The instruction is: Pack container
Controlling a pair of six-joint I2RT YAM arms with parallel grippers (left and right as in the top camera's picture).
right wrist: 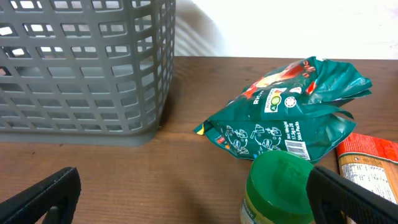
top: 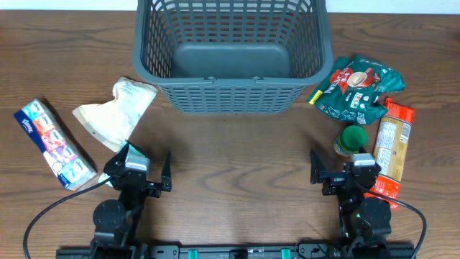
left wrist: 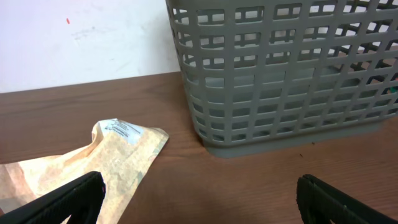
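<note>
Nothing packed yet afaict: container (top: 230,97) sits far-middle of the worktop (top: 237,155), bottom bare. Left end effector (top: 145,160) and right end effector (top: 341,165) both hang spread wide, holding nothing. Looks like step 1, the first pick. Prob left needs to reach fwd for the tan pouch (top: 115,115), right for the green-lidded jar (top: 351,138) just ahead.
</note>
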